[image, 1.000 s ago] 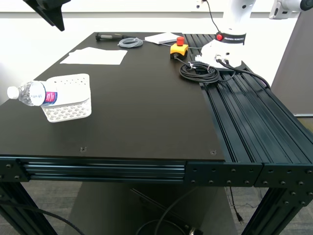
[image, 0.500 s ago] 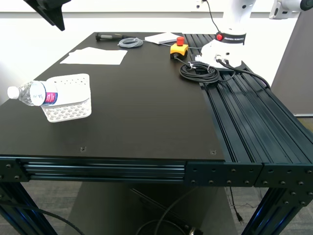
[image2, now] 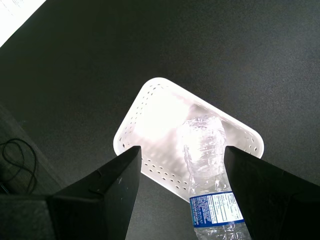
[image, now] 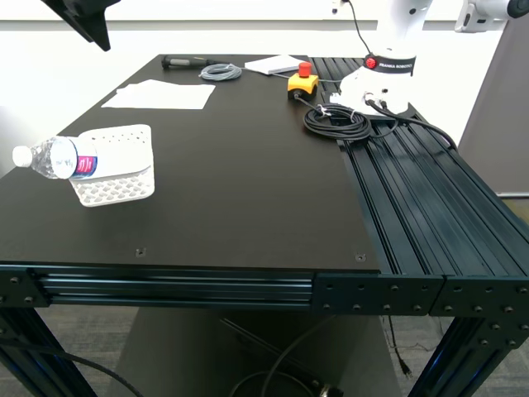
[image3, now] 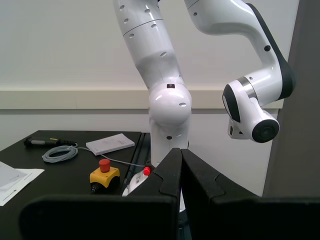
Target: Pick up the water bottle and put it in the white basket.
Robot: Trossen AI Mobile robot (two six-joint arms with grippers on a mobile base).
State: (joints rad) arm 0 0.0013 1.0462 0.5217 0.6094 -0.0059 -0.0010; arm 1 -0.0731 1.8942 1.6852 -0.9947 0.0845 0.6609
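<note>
The water bottle [image: 51, 157] lies on its side in the white basket [image: 120, 178] near the exterior view's left edge, its capped end sticking out over the rim. From straight above, the first wrist view shows the bottle [image2: 204, 150] resting across the basket [image2: 134, 117]. My first gripper [image2: 181, 150] hangs open well above them, holding nothing. A dark arm part [image: 83, 21] shows at the exterior view's top left. My second gripper [image3: 181, 152] is shut on nothing, its fingers touching, and faces the back of the table.
White paper sheets [image: 161, 95] lie behind the basket. At the back are a grey cable coil [image: 221, 72], a white pad [image: 273, 64], a yellow box with a red button [image: 302, 83], a black cable coil [image: 335, 122] and another white robot [image: 380, 83]. Slotted rails [image: 421, 198] fill the exterior view's right.
</note>
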